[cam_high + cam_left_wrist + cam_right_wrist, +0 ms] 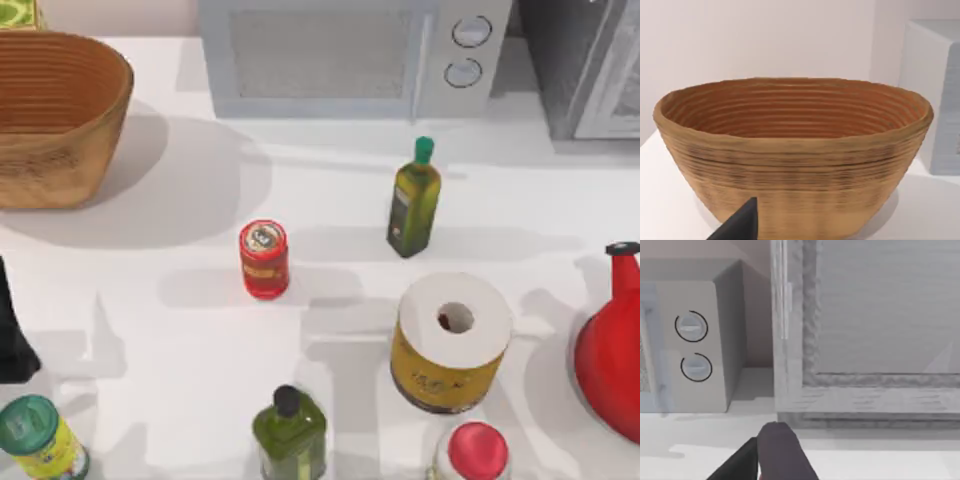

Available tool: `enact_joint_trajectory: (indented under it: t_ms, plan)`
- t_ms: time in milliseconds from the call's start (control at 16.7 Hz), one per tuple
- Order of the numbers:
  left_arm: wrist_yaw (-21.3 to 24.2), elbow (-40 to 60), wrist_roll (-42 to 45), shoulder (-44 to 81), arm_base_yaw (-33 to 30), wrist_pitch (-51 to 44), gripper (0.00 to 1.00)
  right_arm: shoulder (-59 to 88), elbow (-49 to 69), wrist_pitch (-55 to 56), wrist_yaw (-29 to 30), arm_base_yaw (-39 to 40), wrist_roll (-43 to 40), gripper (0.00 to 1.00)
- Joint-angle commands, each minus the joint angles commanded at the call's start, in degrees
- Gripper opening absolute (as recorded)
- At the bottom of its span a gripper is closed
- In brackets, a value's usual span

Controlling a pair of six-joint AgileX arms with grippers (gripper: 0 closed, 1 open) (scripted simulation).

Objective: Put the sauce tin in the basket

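Sauce tin (pixel 264 259) stands upright on the white table (pixel 180 330), near its centre, well apart from the basket (pixel 55 115) at the far left, which is cut off by the top view's left edge. The left arm (pixel 12 335) is a dark shape at the left edge; its gripper's (pixel 740 222) finger state cannot be told, one dark tip showing before the basket wall. The right gripper (pixel 772 452) faces the grey cabinet right of the microwave; its finger state cannot be told either.
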State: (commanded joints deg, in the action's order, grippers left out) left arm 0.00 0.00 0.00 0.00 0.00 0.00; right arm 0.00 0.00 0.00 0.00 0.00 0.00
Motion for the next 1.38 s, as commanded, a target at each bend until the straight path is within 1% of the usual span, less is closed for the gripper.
enact_joint_trajectory:
  t_ms: [120,240,360,480,720,1140,1380]
  plan:
    - [0.01,0.01,0.01,0.01,0.00,0.00,1.00,0.00,0.00,0.00,0.00,0.00,0.00,1.00]
    - [1.48,1.31,1.40,1.80,-0.08,-0.41,1.00,0.00,0.00,0.00,0.00,0.00,0.00,1.00]
    - [4.53,4.11,4.41,6.02,-0.15,-1.30,1.00,0.00,0.00,0.00,0.00,0.00,0.00,1.00]
    - [8.73,8.06,8.62,12.67,-0.27,-2.53,1.00,0.00,0.00,0.00,0.00,0.00,0.00,1.00]
    - [19.63,18.51,19.95,32.90,-0.98,-5.55,1.00,0.00,0.00,0.00,0.00,0.00,0.00,1.00]
    - [41.99,39.82,44.43,78.29,-3.38,-11.00,1.00,0.00,0.00,0.00,0.00,0.00,0.00,1.00]
    - [52.27,50.08,57.24,99.16,-4.55,-13.41,1.00,0.00,0.00,0.00,0.00,0.00,0.00,1.00]
